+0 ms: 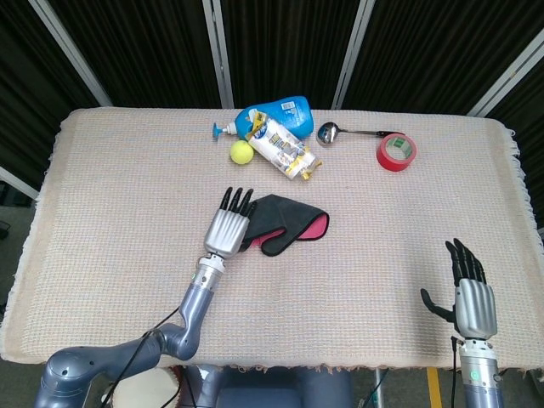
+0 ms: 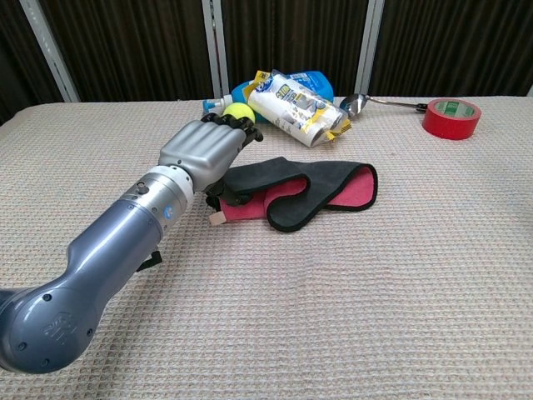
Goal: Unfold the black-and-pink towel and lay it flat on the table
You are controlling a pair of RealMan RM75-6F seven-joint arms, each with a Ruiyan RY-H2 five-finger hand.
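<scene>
Two hands show in the head view. Left hand (image 1: pixel 227 229) sits mid-frame, palm down, fingers straight and pointing up-frame, at the left edge of the black-and-pink towel (image 1: pixel 289 223). Towel is folded, centre of frame, pink lining showing at its right end. From here I cannot tell whether the hand has hold of the cloth. Right hand (image 1: pixel 474 302) is at lower right, near the table's (image 1: pixel 119 195) front edge, fingers apart, nothing in it, well apart from the towel. Top centre cluster: blue bottle (image 1: pixel 279 113), snack bag (image 1: pixel 284 148) lying across it, tennis ball (image 1: pixel 241 152) just left of the bag. Spoon (image 1: pixel 340 132) and red tape roll (image 1: pixel 396 151) sit to the right of that.

Chest view: left hand (image 2: pixel 204 152) at centre-left, over the towel's (image 2: pixel 321 192) left end. Thumb tip is against the folded black edge there, with pink lining exposed beneath, so it reads as pinching that layer. Tennis ball (image 2: pixel 239 110) is just behind the fingertips. Right hand is out of this frame.
</scene>
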